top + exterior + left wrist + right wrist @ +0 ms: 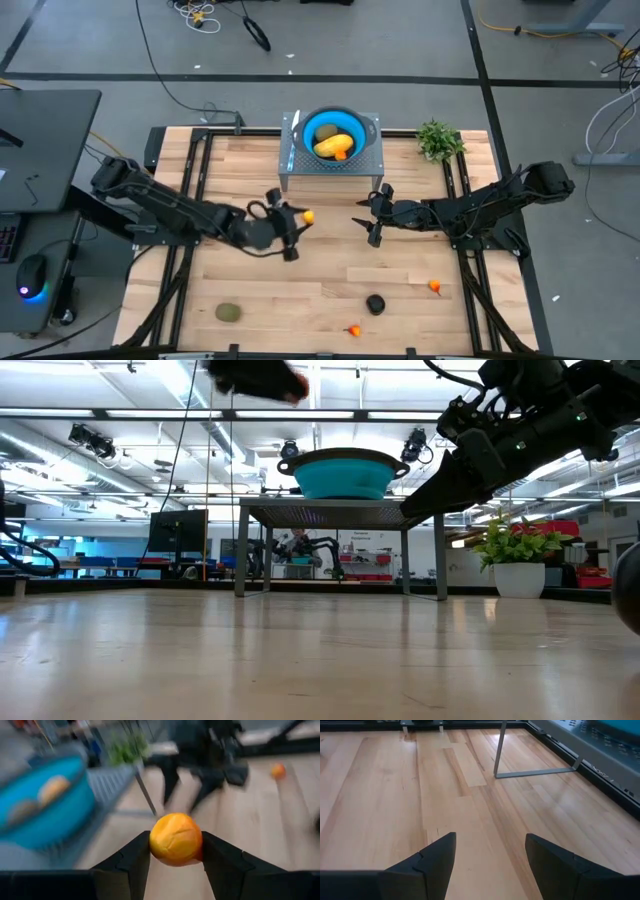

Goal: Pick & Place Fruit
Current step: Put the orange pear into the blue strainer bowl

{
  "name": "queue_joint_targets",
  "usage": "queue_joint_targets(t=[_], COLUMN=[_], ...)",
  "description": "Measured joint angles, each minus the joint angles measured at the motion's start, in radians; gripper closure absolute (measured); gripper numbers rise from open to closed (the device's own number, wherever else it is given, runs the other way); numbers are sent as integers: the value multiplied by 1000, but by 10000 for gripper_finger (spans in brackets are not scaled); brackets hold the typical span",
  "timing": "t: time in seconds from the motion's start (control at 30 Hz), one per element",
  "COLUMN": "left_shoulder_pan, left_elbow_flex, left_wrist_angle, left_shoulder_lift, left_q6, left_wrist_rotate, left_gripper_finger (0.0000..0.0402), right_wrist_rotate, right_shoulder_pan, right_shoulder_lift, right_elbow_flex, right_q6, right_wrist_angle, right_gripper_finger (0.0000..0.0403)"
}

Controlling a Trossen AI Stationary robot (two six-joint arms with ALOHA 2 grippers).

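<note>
My left gripper (pixel 297 222) is shut on a small orange fruit (pixel 176 839), raised above the table's middle, in front of a blue bowl (pixel 332 140) that sits on a grey metal stand. The bowl holds the yellow oblong fruit (pixel 328 148), an olive-green one (pixel 327 131) and a tiny orange one (pixel 342 155). My right gripper (pixel 374 216) hovers open just right of the stand's front, touching nothing. On the near part of the table lie an olive-green oval (pixel 229 312), a black round fruit (pixel 375 303) and two tiny orange-red fruits (pixel 435 287) (pixel 354 329). My left gripper pinches the small orange fruit (pixel 176 839) between its two fingers (pixel 132 862), one on each side of it. The fruit is lifted clear of the table, high in the low view (pixel 297 390), and it sticks out past the fingertips toward my right gripper.
A leafy green plant in a white pot (pixel 438 138) stands at the table's far right, beside the stand. The stand's legs (pixel 499 750) are close to my right gripper. Black rails run along the table's left and right edges (pixel 470 280). Bare wood lies between the grippers and the near fruits.
</note>
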Motion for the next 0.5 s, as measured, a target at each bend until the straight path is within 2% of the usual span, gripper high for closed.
queue_joint_targets(t=[0.27, 0.4, 0.5], left_shoulder_pan=[166, 283, 379], left_elbow_flex=[0, 1, 1], left_wrist_angle=[394, 486, 517], left_shoulder_lift=[0, 0, 0], left_q6=[315, 354, 316], left_wrist_rotate=[2, 56, 142], left_gripper_finger=[228, 228, 228], right_wrist_rotate=[0, 1, 1], right_shoulder_pan=[0, 0, 0], right_shoulder_lift=[0, 0, 0], right_elbow_flex=[0, 0, 0], right_q6=[-3, -12, -18], right_wrist_angle=[0, 0, 0], right_gripper_finger=[153, 153, 153])
